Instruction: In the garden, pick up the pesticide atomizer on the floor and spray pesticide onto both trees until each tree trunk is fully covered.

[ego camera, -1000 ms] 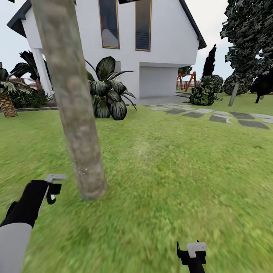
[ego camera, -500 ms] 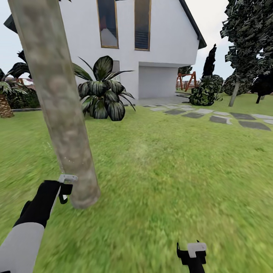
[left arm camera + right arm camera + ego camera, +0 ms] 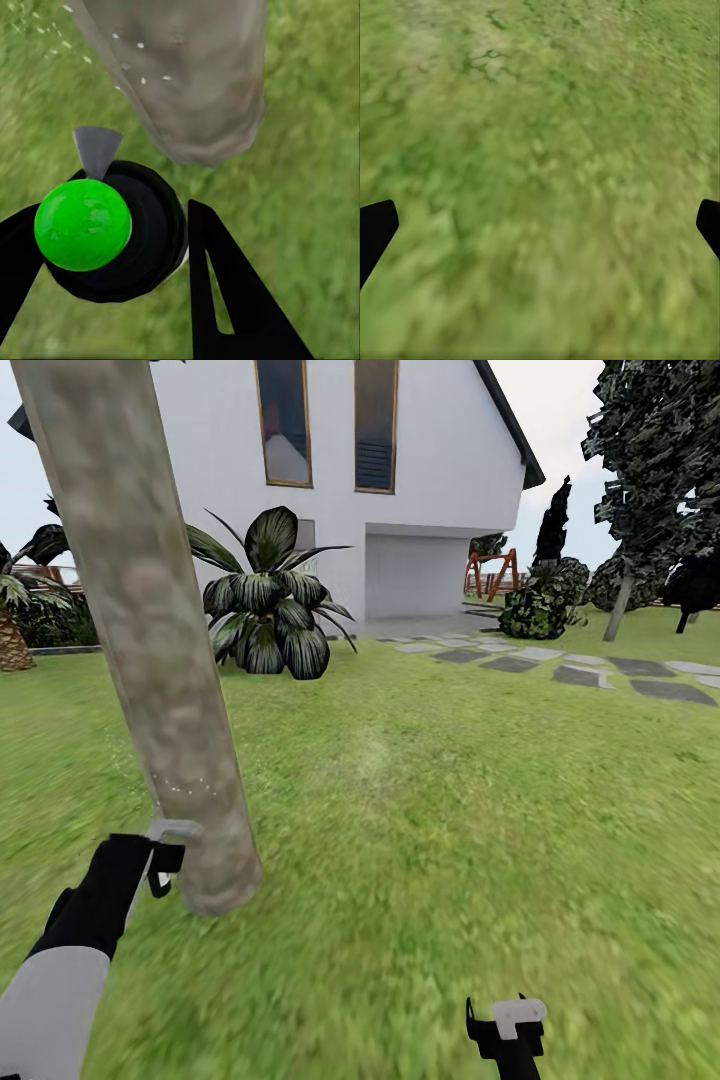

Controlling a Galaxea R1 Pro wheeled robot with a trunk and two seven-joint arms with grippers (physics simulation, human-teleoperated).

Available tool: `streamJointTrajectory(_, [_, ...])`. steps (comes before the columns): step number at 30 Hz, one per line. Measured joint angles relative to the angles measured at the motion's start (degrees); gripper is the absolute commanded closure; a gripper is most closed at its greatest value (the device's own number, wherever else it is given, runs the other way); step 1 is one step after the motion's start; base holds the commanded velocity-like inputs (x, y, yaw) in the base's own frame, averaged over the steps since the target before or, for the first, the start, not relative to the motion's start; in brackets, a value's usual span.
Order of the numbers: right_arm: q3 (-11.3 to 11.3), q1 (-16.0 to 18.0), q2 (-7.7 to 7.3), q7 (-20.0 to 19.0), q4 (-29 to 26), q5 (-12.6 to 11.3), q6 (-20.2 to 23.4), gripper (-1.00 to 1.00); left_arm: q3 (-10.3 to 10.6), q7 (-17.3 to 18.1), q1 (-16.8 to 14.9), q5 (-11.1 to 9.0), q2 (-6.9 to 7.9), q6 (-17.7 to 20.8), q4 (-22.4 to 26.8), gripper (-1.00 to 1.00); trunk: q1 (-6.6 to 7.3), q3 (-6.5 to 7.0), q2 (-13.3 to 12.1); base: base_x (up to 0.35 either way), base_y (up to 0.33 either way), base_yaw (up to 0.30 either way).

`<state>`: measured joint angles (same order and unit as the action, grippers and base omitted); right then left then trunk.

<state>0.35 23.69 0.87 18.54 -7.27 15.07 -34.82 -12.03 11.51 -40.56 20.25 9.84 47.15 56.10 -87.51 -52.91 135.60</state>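
- The left gripper [image 3: 112, 247] is clamped around the pesticide atomizer [image 3: 105, 232], its nozzle just beside the tree trunk [image 3: 150, 630] base.
- White pesticide [image 3: 185, 788] specks dot the bark.
- The right gripper [image 3: 505, 1028] hangs spread wide, holding nothing, over grass [image 3: 540, 165].

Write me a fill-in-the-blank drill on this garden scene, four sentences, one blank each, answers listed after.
1. The left gripper is shut on the atomizer, whose round cap is ____.
2. White specks of pesticide dot the tree ____.
3. The right gripper, with its jaws apart, holds ____.
4. Under the right gripper lies only ____.

Answers: green; trunk; nothing; grass
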Motion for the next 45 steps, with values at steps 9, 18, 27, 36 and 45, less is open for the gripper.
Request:
streamJointTrajectory(9, [0.0,0.0,0.0,-0.04,0.0,0.0,0.0,-1.0,1.54,1.81,-0.06,-1.33,5.4,0.12,-1.79,1.0,0.0,0.0,0.0,0.0,0.0,0.0])
streamJointTrajectory(18, [0.04,0.0,0.0,-0.05,0.02,0.0,0.0,-1.0,2.92,13.19,-2.41,-0.33,10.16,5.8,1.86,1.0,0.0,0.0,0.0,0.0,0.0,0.0])
streamJointTrajectory(27, [0.05,0.0,0.0,-0.03,0.0,0.0,0.0,-1.0,3.29,13.54,-2.71,-0.72,10.69,10.34,9.02,1.0,0.0,0.0,0.0,0.0,0.0,0.0])
streamJointTrajectory(36, [0.05,0.0,0.09,0.03,0.0,0.0,0.0,-1.0,3.56,12.98,1.4,-0.62,11.45,9.53,7.95,1.0,-0.01,-0.01,-0.01,0.0,0.0,0.083])
streamJointTrajectory(45, [0.02,0.0,0.06,0.04,0.01,-0.01,-0.03,-1.0,3.36,12.3,2.41,-0.44,11.26,9.13,8.93,1.0,0.03,0.0,0.0,0.214,-0.133,0.13])
